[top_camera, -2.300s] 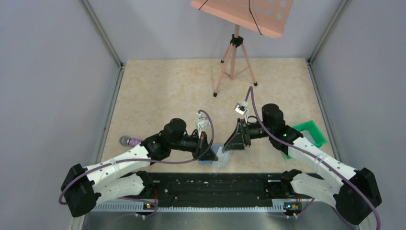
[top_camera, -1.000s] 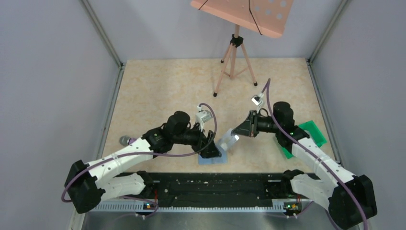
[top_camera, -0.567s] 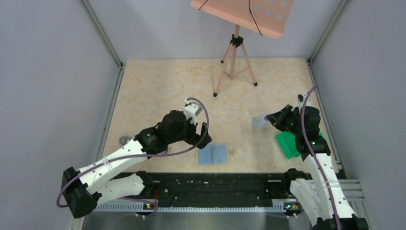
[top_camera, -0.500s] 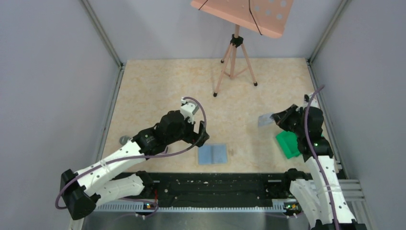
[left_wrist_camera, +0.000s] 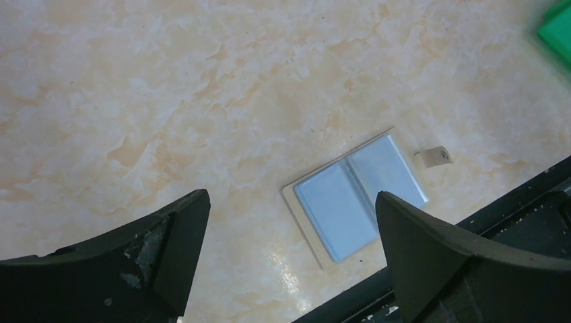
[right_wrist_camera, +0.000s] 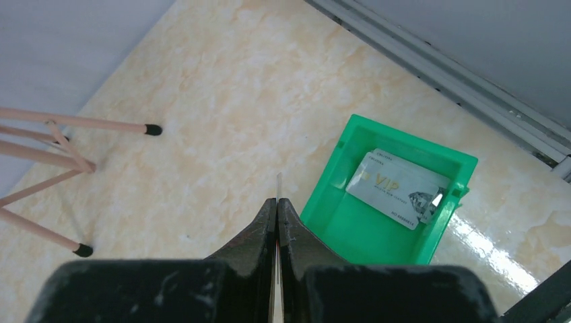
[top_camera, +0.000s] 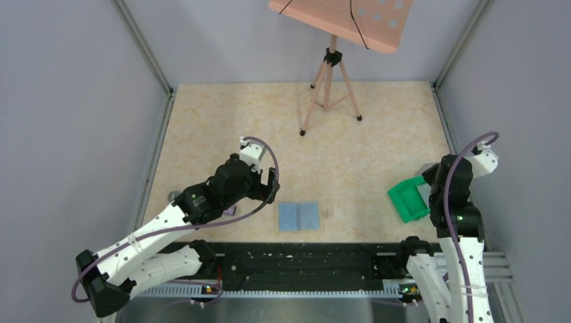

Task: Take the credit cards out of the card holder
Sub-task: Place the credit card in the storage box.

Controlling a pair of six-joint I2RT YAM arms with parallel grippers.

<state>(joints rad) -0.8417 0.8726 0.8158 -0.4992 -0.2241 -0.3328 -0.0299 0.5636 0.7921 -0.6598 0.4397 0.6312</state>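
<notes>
Transfer step, seemingly: holding card [right_wrist_camera: 278, 183] clamped edge-on in right gripper [right_wrist_camera: 277, 202] near tray [right_wrist_camera: 412, 140] containing second card [right_wrist_camera: 397, 188], next needing shifting over tray and releasing, while hanging left gripper [left_wrist_camera: 291, 200], jaws apart, above holder [left_wrist_camera: 353, 195] lying open.

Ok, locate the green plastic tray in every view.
Top external: green plastic tray at right, just below mid-height.
Left wrist: tray corner only, top right edge.
Right wrist: tray centre-right, pale silver card lying inside.
Shared landmark: open light-blue card holder, left of tray, top and left-wrist views.
</notes>
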